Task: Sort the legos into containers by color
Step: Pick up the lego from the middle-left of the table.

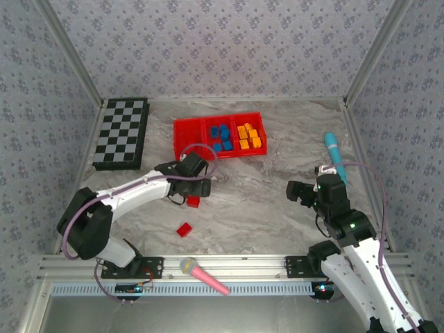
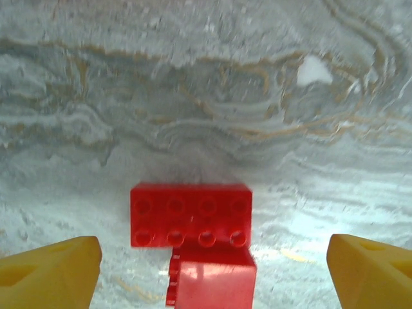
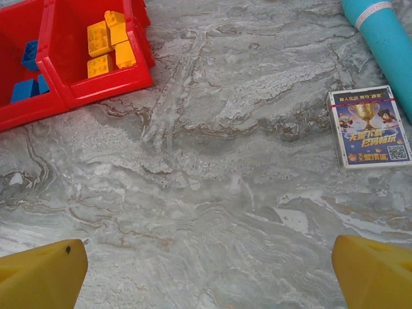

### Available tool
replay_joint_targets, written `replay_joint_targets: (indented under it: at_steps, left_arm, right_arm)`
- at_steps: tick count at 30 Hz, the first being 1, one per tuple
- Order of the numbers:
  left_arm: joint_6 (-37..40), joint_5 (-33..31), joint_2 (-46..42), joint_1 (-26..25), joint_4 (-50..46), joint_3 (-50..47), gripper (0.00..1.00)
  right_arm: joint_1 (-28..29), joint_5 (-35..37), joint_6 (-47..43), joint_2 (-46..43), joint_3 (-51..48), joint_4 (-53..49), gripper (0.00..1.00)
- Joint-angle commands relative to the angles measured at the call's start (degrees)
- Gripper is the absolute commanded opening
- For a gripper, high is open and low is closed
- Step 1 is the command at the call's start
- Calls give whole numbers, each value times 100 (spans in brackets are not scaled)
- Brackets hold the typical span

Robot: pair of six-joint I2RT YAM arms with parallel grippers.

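The red tray [image 1: 179,130] lies at the back centre of the table. Its middle compartment holds blue legos [image 1: 220,137] and its right one orange-yellow legos [image 1: 250,137]. In the right wrist view the same orange-yellow legos [image 3: 106,42] and blue legos [image 3: 29,64] sit in the tray [image 3: 96,90]. My left gripper [image 1: 195,191] hangs open just over two touching red legos [image 1: 193,202]. In the left wrist view a flat red brick [image 2: 190,214] and a tipped red brick [image 2: 212,280] lie between the open left gripper's [image 2: 212,273] yellow fingertips [image 2: 55,270]. Another red lego [image 1: 184,229] lies nearer the front. My right gripper [image 1: 305,192] is open over bare table, as is the right gripper [image 3: 209,273] in its own view.
A checkered board [image 1: 121,132] lies at the back left. A teal microphone [image 1: 334,154] and a small card box [image 3: 368,126] are at the right, near the right arm. A pink microphone [image 1: 203,275] rests on the front rail.
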Motion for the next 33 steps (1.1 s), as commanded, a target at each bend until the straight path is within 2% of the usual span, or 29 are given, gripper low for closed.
replay_joint_targets:
  at_steps: [1,7,12,21,29,33]
  left_arm:
    - [-399,26,-286,-73,21,-135,85]
    - [-649,97,-408,-237,80,-420,78]
    - [-811,270,-270,-298,266,-653,67]
    - [-960,221,14,-366,373,-819,59]
    - [-820,197,551,-311,426,-637,59]
    - [-606,293,671,-95,426,-550,59]
  right_arm:
    - [-40,-82,-42,9,-46,49,100]
    - [-68,-81,-33,9,-46,47,99]
    - [-75,-108,-31,9,-36,33,99]
    - [-66,-108,-15,-38,-36,22,99]
    - [-69,-90,-10,-35,-46,40,99]
    - [-66,-91,-15,-35,-46,40,99]
